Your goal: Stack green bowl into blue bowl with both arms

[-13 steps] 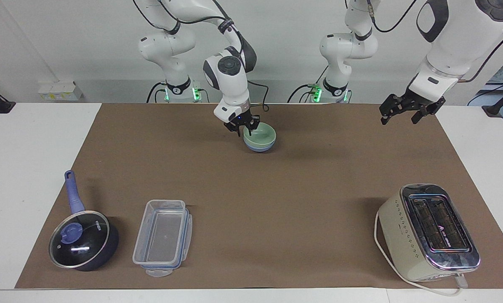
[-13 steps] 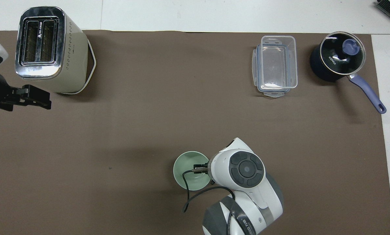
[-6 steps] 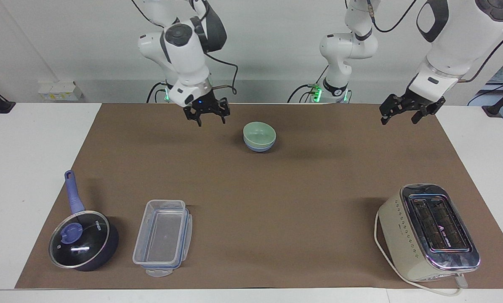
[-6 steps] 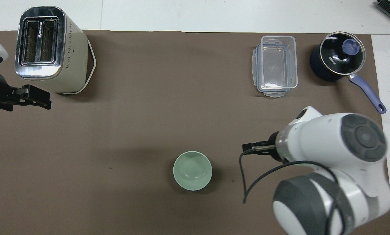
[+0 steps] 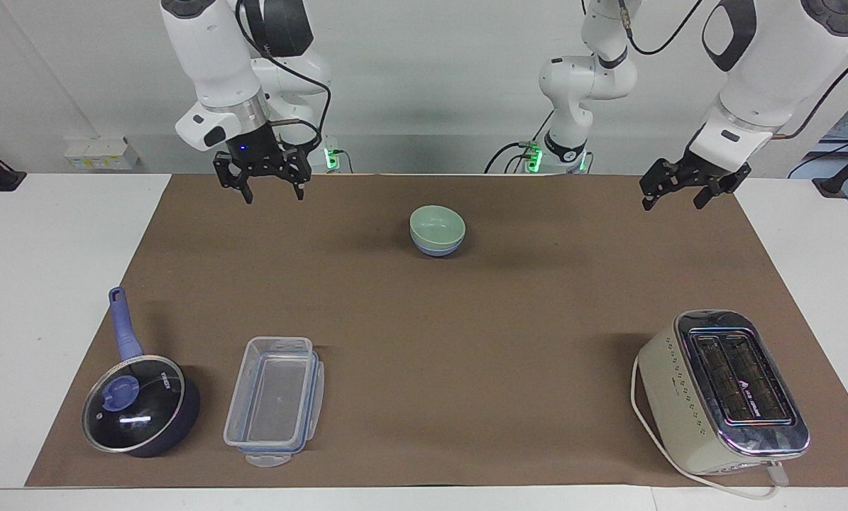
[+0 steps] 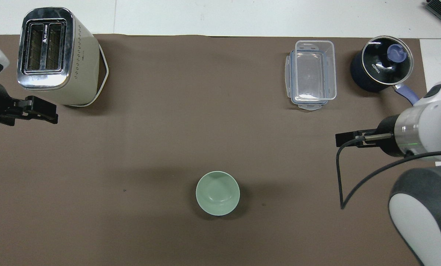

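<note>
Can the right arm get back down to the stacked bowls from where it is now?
Probably yes. The right gripper hangs open above bare mat toward its own end, and nothing stands between it and the green bowl nested in the blue bowl. The left gripper waits over the other end.

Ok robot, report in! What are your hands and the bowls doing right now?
Both tools open and empty: right tool up over the mat, left tool waiting. Green bowl sits inside blue bowl. Nothing in the way.

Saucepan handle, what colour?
Periwinkle blue, matching the lid knob. The dark lidded saucepan's long handle shows best in the facing view.
</note>
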